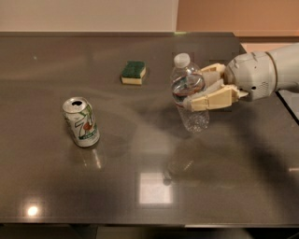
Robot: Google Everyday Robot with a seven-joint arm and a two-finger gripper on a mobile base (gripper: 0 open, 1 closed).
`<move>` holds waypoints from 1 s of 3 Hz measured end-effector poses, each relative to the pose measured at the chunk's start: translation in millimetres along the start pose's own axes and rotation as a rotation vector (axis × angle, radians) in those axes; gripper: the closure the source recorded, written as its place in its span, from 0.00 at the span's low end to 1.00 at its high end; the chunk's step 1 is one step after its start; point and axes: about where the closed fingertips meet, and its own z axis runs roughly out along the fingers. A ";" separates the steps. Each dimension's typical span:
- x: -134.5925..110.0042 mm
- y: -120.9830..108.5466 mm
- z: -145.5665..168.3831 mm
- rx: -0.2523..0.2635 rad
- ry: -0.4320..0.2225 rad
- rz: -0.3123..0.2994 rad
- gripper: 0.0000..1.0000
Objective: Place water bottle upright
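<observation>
My gripper (195,91): right of centre, clamped round the bottle (196,119), which is nearly upright.
Table (140,158): dark, glossy; can (81,122) left, sponge (133,72) behind.
Wall (93,14): pale.

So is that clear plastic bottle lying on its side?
No, the clear ribbed water bottle is nearly upright, white cap up, held by the fingers of the gripper right of centre.
</observation>
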 end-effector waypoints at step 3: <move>30.0 -9.0 -9.4 0.021 -0.247 0.076 1.00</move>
